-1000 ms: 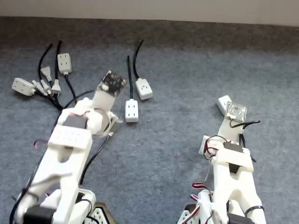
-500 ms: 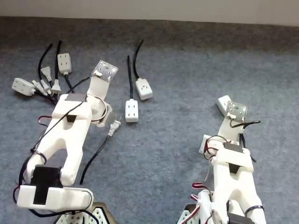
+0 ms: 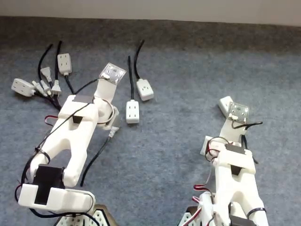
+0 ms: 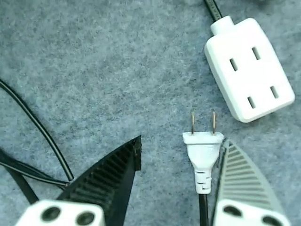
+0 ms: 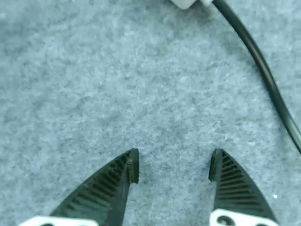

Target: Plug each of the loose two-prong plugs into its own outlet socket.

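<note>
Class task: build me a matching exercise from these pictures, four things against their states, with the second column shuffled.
1 left gripper
2 right gripper
3 two-prong plug
4 outlet socket

A slots empty
B open over bare carpet
C prongs toward the socket
D open, a plug alongside

Pairs: 1-D, 2-B, 3-C, 4-A

Light over the desk point(image 3: 188, 70) is even and diffuse, and the left arm point(image 3: 75, 136) casts only a faint, soft-edged shadow on the grey surface. In the high view the far strip of the desk is darker than the rest. In the left wrist view the plug point(image 4: 203, 150) and the socket block point(image 4: 248, 68) are brightly lit without glare, with thin shadows at their edges.
</note>
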Motion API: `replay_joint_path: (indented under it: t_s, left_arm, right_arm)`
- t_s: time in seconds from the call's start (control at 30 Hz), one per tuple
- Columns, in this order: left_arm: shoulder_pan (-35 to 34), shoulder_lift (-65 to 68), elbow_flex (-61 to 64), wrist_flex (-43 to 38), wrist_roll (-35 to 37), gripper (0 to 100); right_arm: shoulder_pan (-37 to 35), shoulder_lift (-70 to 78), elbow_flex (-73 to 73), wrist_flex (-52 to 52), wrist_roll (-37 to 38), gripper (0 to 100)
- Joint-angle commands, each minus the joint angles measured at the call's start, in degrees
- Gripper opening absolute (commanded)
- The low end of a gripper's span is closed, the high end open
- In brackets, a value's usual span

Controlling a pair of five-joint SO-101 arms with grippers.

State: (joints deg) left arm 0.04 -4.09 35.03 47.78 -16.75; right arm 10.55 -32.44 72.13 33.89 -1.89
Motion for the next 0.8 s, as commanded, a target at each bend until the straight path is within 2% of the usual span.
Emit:
replay_joint_path:
  t_s: [0.0,0.47,0.77]
  left_arm:
    - [0.92,-0.22,-1.71,0.44,0.97,27]
    - [-3.03,-0.31,0.75,-0.09,0.79,27]
    - [-2.86,-0.31,1.98,-0.26,0.88,27]
  right_arm:
    - [-0.48,-0.57,-0.22,-1.27,0.35,24.9]
    - [-0.48,-0.57,-0.22,-1.27,0.35,24.9]
    - [-0.48,-0.57,-0.22,-1.27,0.35,24.9]
